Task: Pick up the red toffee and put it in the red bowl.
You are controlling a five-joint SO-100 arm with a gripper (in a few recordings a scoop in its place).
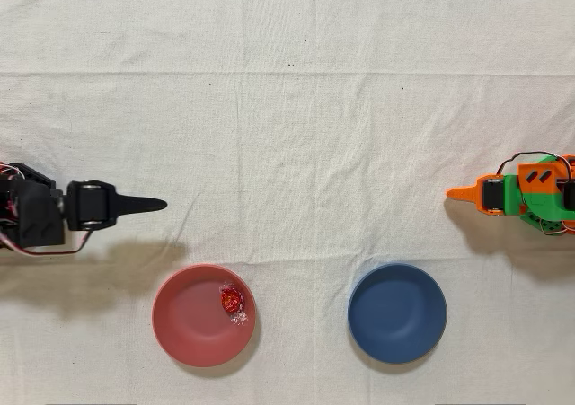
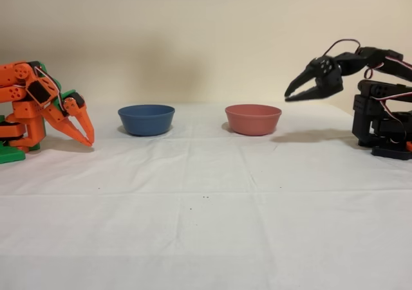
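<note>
Nearest in the overhead view: red toffee [image 1: 233, 300] lying inside the red bowl [image 1: 184, 331], against its right inner wall. Placement apparently done. Farther back, black arm's gripper [image 2: 288, 95] raised clear, jaws shut and holding nothing. Next: nothing beyond retreating to rest.

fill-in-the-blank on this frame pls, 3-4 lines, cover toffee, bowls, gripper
1. The red toffee lies inside the ____ bowl.
2. In the overhead view, the blue bowl sits to the ____ of the red bowl.
3. The black arm's gripper holds ____ between its fingers.
4. In the fixed view, the gripper hangs ____ the tabletop, not touching it.

Missing words: red; right; nothing; above
</note>
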